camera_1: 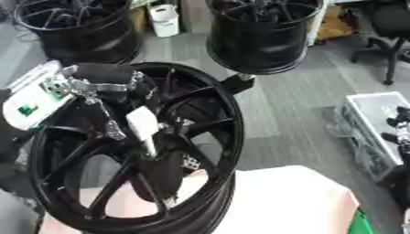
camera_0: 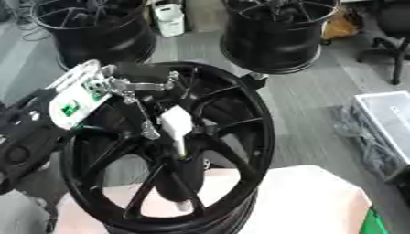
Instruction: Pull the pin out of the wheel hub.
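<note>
Black and glossy, the wheel hub (camera_0: pixel 172 146) lies face up at the near middle of both views, its thin curved spokes fanning from a dark centre to a deep smooth rim, and its lower edge rests on a pale pinkish counter (camera_0: pixel 308 201) with a soft, matte look. At the hub's centre a white, blocky piece with a narrow stem below it, apparently the pin (camera_0: pixel 177 128), sits against the spokes. The left hand (camera_0: pixel 136 89) comes in from the left, a black arm bearing a white plate with a green patch and silver metal linkages; its dark fingers reach over the upper spokes toward the pin, with a thin silver finger (camera_0: pixel 147 123) hanging down just beside the white piece, but whether the fingers close on the pin cannot be told from either view. The right eye view alone shows a dark shape at its right edge, possibly the right hand (camera_1: pixel 399 132), near a clear plastic bin (camera_1: pixel 372 121) on the grey floor; its fingers cannot be made out. The left eye view shows more of the left arm's black casing at the lower left. Behind, two more black wheels (camera_0: pixel 276 34) sit face up, with a small white container (camera_0: pixel 169 18) between them, and a black office chair (camera_0: pixel 392 32) stands at the far right.
</note>
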